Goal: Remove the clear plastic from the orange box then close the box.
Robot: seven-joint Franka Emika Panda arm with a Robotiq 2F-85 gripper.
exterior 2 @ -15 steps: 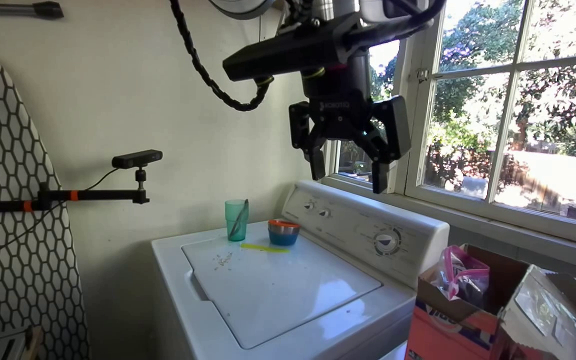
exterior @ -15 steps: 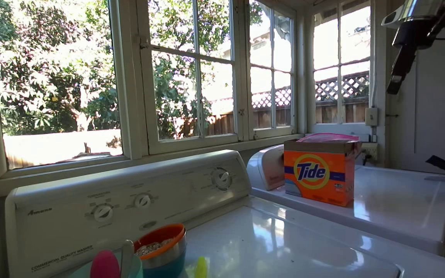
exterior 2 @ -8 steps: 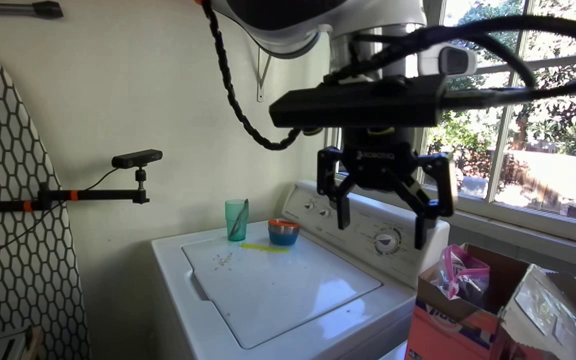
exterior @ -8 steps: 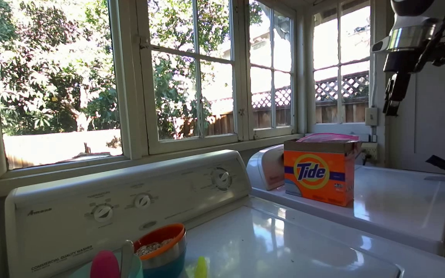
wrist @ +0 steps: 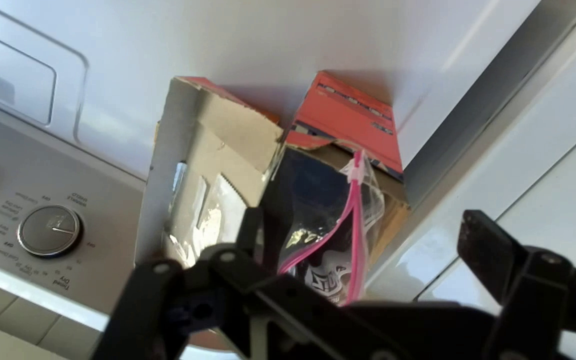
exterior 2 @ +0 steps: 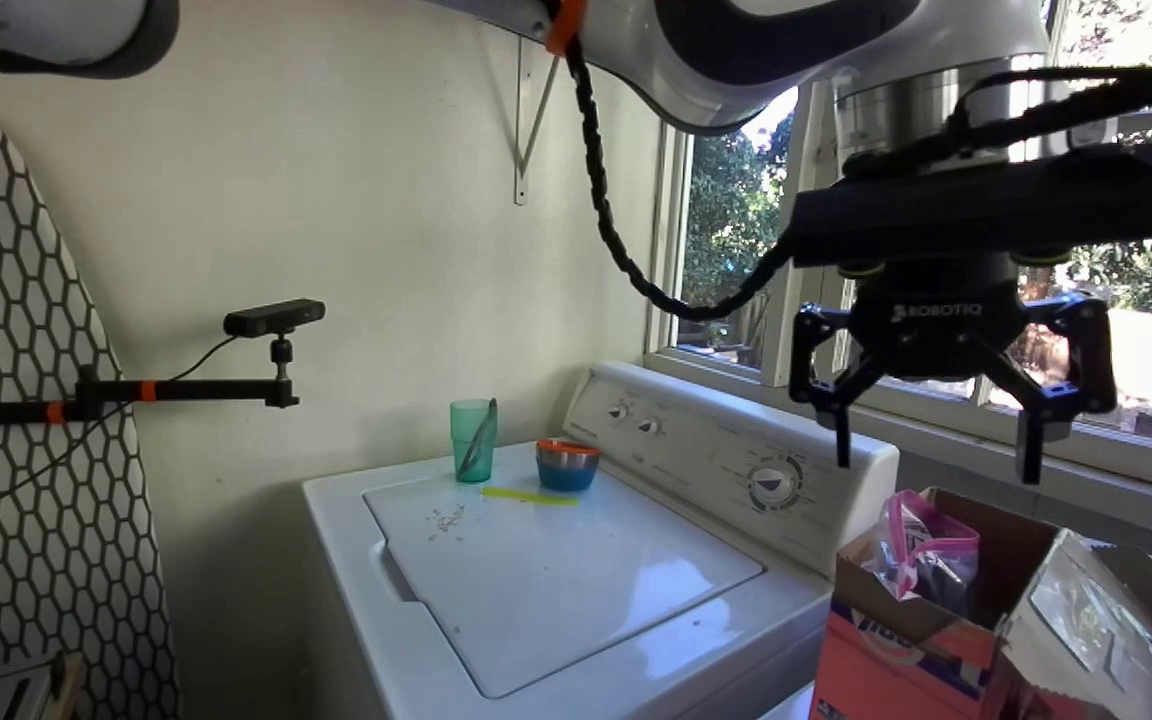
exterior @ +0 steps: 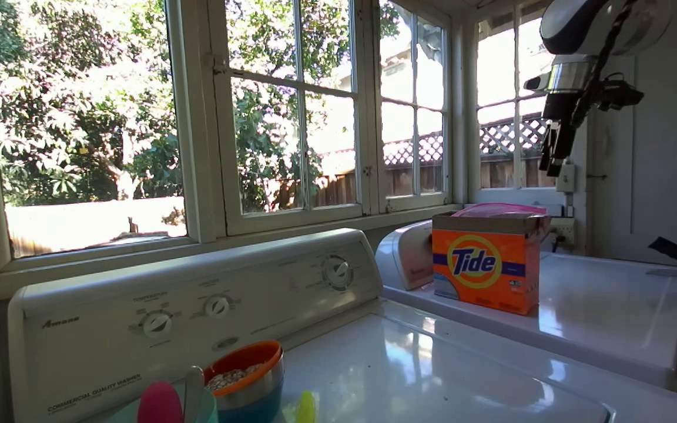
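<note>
Inside the box (exterior: pixel 482 267), by its wall nr the washer (exterior: pixel 374 376), sits a clear plastic bag (exterior 2: pixel 921 555) w/ pink zip (wrist: pixel 356 215) & white print; zip pokes up past box rim. Bag's contents: can't tell. Box flap (wrist: pixel 240 145) folded back on the opp. side from bag, w/ shiny clear patches (wrist: pixel 218 205) on it; box top uncovered. Up higher than box, apart from it: gripper (exterior 2: pixel 937 472), jaws spread wide, released. Under box: dryer (exterior: pixel 609 317). On washer, well away from box: bowl (exterior: pixel 262 390), orange rim, steel band, blue below, pale flakes (exterior: pixel 235 376) inside. Also well away from box, on washer: yellow strip (exterior 2: pixel 531 495), lying flat, & scattered crumbs (exterior 2: pixel 444 522). Farther from box than bowl: green cup (exterior 2: pixel 461 425), upright, w/ slim utensil (exterior 2: pixel 479 435) leaning in it; in an exterior view a pink rounded end (exterior: pixel 159 402) shows at cup too.
</note>
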